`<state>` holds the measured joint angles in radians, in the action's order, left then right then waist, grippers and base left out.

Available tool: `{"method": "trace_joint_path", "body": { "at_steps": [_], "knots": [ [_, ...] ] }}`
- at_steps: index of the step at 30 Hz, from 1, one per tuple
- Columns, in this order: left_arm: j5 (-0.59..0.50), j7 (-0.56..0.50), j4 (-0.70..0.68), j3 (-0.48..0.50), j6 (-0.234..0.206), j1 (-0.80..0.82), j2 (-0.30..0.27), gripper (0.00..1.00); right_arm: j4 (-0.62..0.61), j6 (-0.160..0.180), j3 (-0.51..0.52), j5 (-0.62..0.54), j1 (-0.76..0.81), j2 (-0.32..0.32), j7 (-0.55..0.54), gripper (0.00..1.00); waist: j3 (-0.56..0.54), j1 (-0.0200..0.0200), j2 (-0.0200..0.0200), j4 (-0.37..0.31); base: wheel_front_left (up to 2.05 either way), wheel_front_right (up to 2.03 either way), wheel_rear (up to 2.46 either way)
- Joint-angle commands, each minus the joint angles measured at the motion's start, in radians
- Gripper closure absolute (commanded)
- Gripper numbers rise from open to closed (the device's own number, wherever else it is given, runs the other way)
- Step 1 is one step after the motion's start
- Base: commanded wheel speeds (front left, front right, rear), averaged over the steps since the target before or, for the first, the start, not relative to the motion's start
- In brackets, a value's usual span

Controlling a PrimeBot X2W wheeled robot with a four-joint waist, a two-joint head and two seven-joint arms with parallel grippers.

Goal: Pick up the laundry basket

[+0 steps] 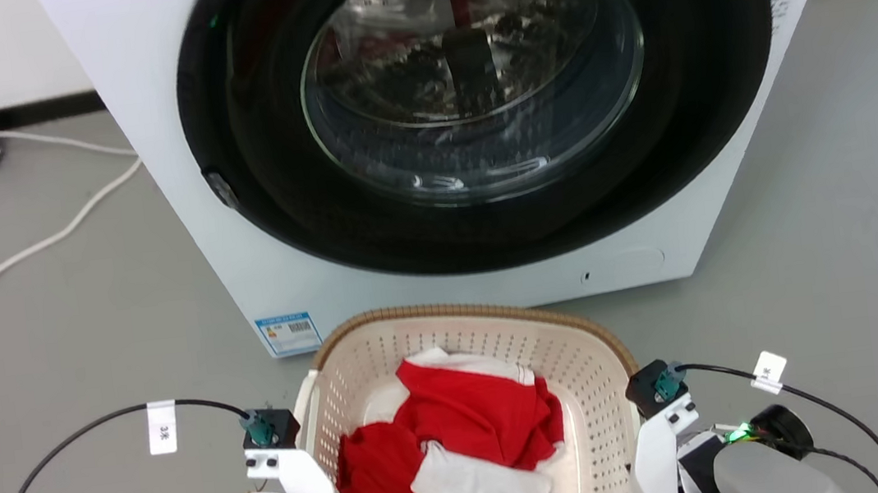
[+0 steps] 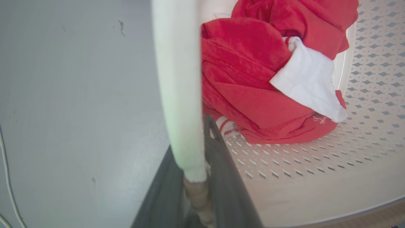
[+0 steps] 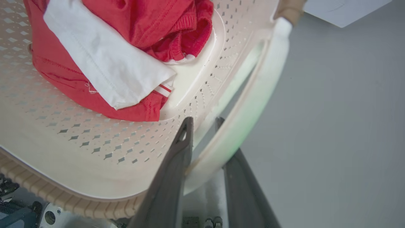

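Laundry basket (image 1: 576, 363) is sitting right in front of the robot, between its two arms. The far brown rim is just beside the bottom of the white washing machine (image 1: 176, 185), and a red-and-white garment (image 1: 460, 434) is heaped toward the near end. I honestly can't tell if it's off the floor or not. The left gripper (image 2: 190, 136) has its two dark fingers nearly closed, one on each side of the left handle (image 2: 177, 79), and it looks pinched. The right gripper (image 3: 204, 122) is the same story on the right handle (image 3: 253, 104), narrow gap with the bar filling it. My worry is that those handles are smooth, rounded plastic and the fingers are thin, so the bar could roll or slide in the pinch once weight comes on. If one arm goes up quicker than the other, the laundry basket tips and the clothes slump to the low side, which only makes it worse. With the load bunched near the robot, I'd guess the far end swings up or the near end sags. The washing machine is so close that any forward swing would knock the far rim against it. Slow, level and slightly back seems like the safe bet.
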<state>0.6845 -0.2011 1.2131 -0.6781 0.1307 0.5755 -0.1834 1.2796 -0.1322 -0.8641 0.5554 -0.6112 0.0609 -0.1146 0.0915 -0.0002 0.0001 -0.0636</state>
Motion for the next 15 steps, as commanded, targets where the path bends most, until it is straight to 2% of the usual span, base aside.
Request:
{"method": "trace_joint_path", "body": {
  "at_steps": [1, 8, 15],
  "knots": [
    [0.011, -0.014, -0.004, -0.012, -0.001, -0.014, -0.021, 1.0, -0.002, 0.003, -0.015, 0.007, 0.014, 0.025, -0.022, 1.0, -0.04, 0.0002, -0.0001, -0.001, 0.0, 0.0, 0.0],
    [0.059, -0.089, -0.018, -0.064, -0.001, -0.032, -0.028, 1.0, -0.035, 0.003, -0.069, 0.063, 0.02, 0.057, -0.102, 1.0, -0.084, 0.0002, -0.0001, 0.002, 0.0, 0.0, 0.0],
    [0.104, -0.128, -0.028, -0.104, -0.001, -0.032, -0.037, 1.0, -0.05, 0.003, -0.118, 0.106, -0.004, 0.088, -0.126, 1.0, -0.101, 0.0002, -0.0001, 0.007, 0.0, 0.0, 0.0]
  ]
}}
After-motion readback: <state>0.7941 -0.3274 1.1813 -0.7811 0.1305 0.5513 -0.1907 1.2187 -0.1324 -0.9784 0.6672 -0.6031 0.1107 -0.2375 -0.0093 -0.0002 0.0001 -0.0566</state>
